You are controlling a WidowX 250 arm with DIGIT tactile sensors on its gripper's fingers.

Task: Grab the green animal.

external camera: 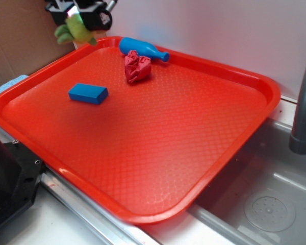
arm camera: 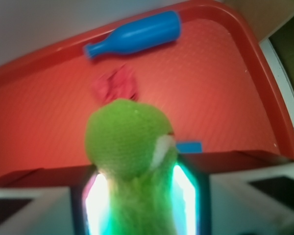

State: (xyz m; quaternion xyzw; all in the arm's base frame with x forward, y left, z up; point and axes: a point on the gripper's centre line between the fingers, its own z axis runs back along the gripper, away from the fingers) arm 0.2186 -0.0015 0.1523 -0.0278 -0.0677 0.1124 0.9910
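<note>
While clamped on the green animal, the tool hangs above the left part of the red tray; blue block, red cloth and blue bottle lie below.

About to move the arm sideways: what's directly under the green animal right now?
The green animal hangs clamped in the end effector, clear above the red tray's left part. The wrist view shows tray below; the toy hides the spot straight beneath.
</note>
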